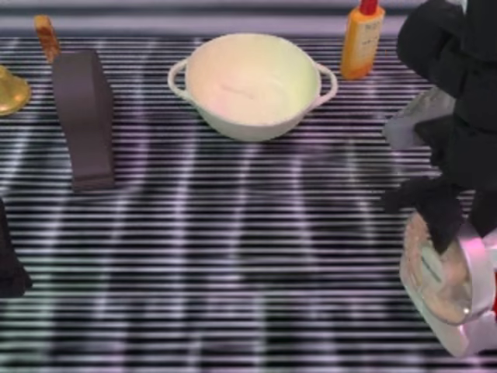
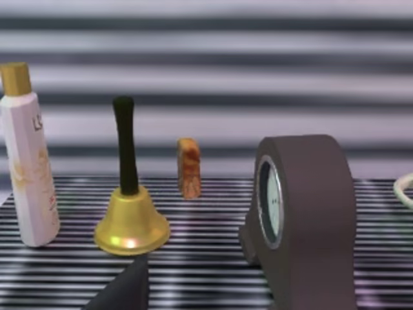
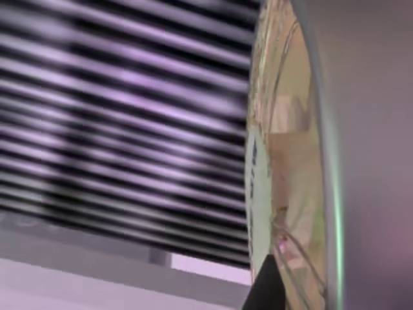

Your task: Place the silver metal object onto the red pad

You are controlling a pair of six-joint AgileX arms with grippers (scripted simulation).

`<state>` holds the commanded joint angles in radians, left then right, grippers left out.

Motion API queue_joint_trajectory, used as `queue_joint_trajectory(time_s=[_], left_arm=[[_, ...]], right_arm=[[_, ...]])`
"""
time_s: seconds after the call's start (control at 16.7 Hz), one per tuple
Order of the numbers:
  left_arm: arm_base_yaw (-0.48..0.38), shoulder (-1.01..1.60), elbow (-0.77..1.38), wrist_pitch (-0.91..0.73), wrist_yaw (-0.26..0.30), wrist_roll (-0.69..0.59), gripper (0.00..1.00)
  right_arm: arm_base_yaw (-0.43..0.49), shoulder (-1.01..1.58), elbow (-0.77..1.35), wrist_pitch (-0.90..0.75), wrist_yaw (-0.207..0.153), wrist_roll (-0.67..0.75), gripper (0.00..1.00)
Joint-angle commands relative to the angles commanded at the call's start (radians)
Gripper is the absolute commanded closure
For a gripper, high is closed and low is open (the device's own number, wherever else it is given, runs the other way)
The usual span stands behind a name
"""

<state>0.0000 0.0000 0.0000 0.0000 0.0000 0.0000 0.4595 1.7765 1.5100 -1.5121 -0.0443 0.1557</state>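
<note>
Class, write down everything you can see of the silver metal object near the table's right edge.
The silver metal object is a shiny round disc with a raised rim and a speckled tan inner face. It sits tilted at the table's lower right, partly past the top view's edge. The right end effector reaches onto its upper rim. A sliver of red shows beside it. The right wrist view shows its rim close up.

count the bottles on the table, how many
2: an orange bottle with a red cap at the back right beside the white pot, and a white bottle with a gold cap left of the brass bell, seen only by the left wrist camera.
</note>
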Motion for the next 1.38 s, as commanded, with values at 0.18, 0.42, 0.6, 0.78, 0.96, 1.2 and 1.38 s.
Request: queue_joint_trajectory(time_s=[0.18, 0.42, 0.6, 0.78, 0.96, 1.2, 1.38], left_arm=[[0.0, 0.0, 0.0, 0.0, 0.0, 0.0, 0.0], [0.0, 0.0, 0.0, 0.0, 0.0, 0.0, 0.0], [0.0, 0.0, 0.0, 0.0, 0.0, 0.0, 0.0], [0.0, 0.0, 0.0, 0.0, 0.0, 0.0, 0.0], [0.0, 0.0, 0.0, 0.0, 0.0, 0.0, 0.0], [0.0, 0.0, 0.0, 0.0, 0.0, 0.0, 0.0], [0.0, 0.0, 0.0, 0.0, 0.0, 0.0, 0.0]], right_arm=[[-0.05, -0.049, -0.062, 0.001, 0.006, -0.397, 1.0], [-0.114, -0.124, -0.13, 0.028, 0.023, -0.88, 1.0], [-0.154, -0.183, -0.166, 0.065, 0.036, -1.161, 1.0], [-0.184, -0.233, -0.188, 0.1, 0.045, -1.35, 1.0], [-0.199, -0.261, -0.197, 0.12, 0.048, -1.445, 1.0], [-0.201, -0.264, -0.198, 0.122, 0.049, -1.456, 1.0], [-0.196, -0.261, -0.199, 0.124, 0.048, -1.454, 1.0]])
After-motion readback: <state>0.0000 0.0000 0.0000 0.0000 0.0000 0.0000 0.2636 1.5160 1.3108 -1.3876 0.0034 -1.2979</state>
